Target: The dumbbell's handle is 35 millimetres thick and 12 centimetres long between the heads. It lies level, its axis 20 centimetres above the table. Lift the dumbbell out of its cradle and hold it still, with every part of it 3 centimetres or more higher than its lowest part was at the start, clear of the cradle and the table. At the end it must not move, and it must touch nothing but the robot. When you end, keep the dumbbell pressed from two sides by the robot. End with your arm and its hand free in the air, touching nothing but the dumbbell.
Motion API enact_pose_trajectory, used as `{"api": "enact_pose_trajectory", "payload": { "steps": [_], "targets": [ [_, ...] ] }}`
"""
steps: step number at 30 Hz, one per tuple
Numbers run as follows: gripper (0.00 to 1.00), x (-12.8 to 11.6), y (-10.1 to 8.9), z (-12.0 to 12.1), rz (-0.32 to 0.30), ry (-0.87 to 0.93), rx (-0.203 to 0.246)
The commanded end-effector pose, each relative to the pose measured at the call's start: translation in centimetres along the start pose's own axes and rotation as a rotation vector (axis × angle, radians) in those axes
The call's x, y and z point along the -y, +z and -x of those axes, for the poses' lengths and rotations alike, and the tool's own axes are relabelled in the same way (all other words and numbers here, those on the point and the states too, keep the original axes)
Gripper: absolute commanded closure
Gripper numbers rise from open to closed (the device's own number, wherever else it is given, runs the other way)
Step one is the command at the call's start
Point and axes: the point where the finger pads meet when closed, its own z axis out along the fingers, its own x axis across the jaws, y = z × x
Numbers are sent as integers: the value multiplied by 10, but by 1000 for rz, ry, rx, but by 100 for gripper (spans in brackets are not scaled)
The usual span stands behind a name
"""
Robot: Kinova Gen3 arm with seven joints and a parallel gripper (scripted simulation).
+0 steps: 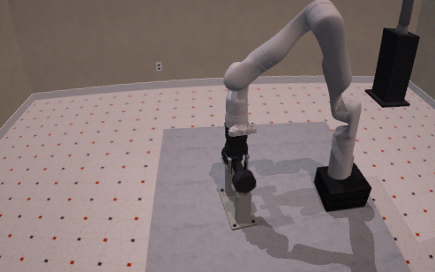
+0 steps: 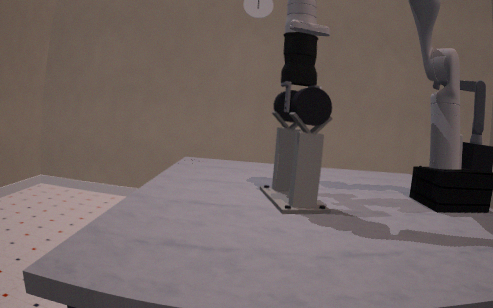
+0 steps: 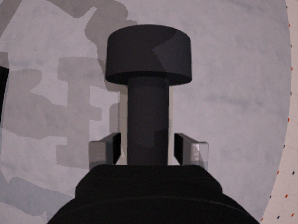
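Observation:
A black dumbbell [image 1: 242, 176] lies level in the V-shaped tops of its grey cradle [image 1: 237, 200], which stands on the table. It also shows in the exterior view [image 2: 304, 106] on the cradle [image 2: 297, 167]. My gripper [image 1: 236, 162] points straight down over the dumbbell's handle and is open, with one finger on each side of the handle. In the wrist view the handle [image 3: 148, 121] runs between my two fingertips with small gaps on both sides, and the far head [image 3: 148, 52] lies beyond. The near head is hidden under my hand.
The cradle's flat base plate [image 2: 293, 199] is bolted to the grey table top [image 2: 253, 235]. My arm's black base block [image 1: 342, 187] stands to the right of the cradle. A black pillar [image 1: 393, 66] stands on the floor at the back right.

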Motion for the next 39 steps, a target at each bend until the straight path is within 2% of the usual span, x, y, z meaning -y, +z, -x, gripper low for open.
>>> {"api": "enact_pose_trajectory", "payload": {
  "steps": [1, 10, 11, 39],
  "targets": [
    [0, -2, 1, 0, 2, 3, 2],
    [0, -2, 1, 0, 2, 3, 2],
    [100, -2, 1, 0, 2, 3, 2],
    [100, -2, 1, 0, 2, 3, 2]
  ]
}}
